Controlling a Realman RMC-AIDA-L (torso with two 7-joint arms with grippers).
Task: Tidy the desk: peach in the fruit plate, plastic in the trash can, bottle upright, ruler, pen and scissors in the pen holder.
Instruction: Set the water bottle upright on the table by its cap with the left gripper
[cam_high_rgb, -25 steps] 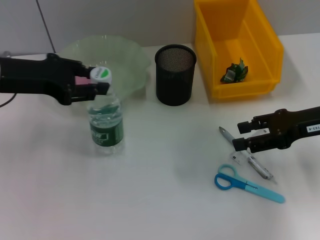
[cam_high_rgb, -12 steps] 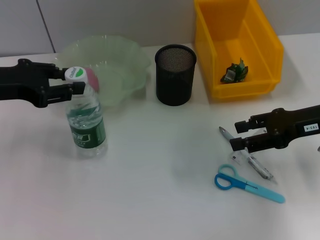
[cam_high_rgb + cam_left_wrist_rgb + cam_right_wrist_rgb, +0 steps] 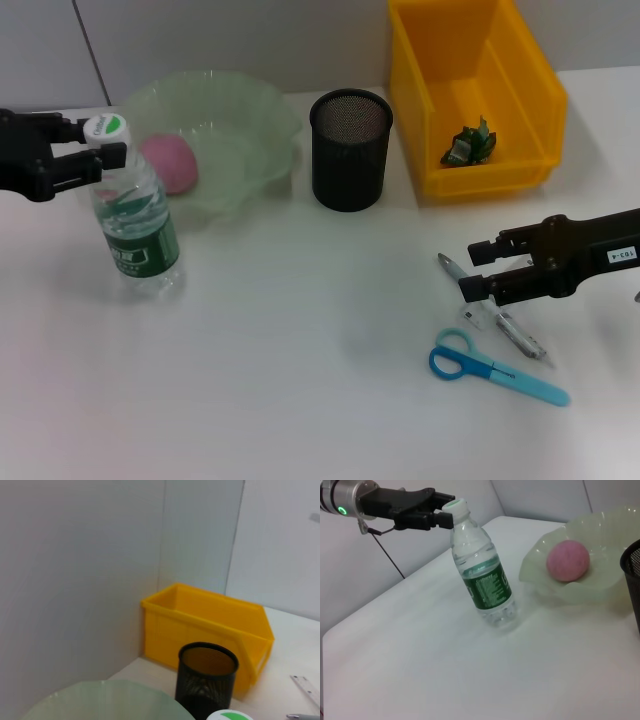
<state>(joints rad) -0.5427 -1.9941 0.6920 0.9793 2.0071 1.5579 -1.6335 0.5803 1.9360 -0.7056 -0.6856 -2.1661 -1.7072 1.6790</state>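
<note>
Left gripper point(image 3: 100, 152): at the left edge of the head view, my fingers closed around the cap of the bottle point(image 3: 135, 225).
Bottle: stands on the white desk point(image 3: 300, 380), leaning a little, just beside the fruit plate point(image 3: 240, 120).
Peach point(image 3: 168, 164): lies in the fruit plate, upper left of the frame.
Right gripper point(image 3: 478, 272): low over the desk at the right; I cannot tell how far its fingers are parted.
Pen point(image 3: 495, 310): flat on the desk directly below my right gripper.
Scissors point(image 3: 495, 368): blue, lower right, just beside the pen.
Pen holder point(image 3: 350, 150): black mesh, upper centre.
Trash can point(image 3: 520, 90): yellow, upper right, with the green plastic point(image 3: 470, 143) inside.
</note>
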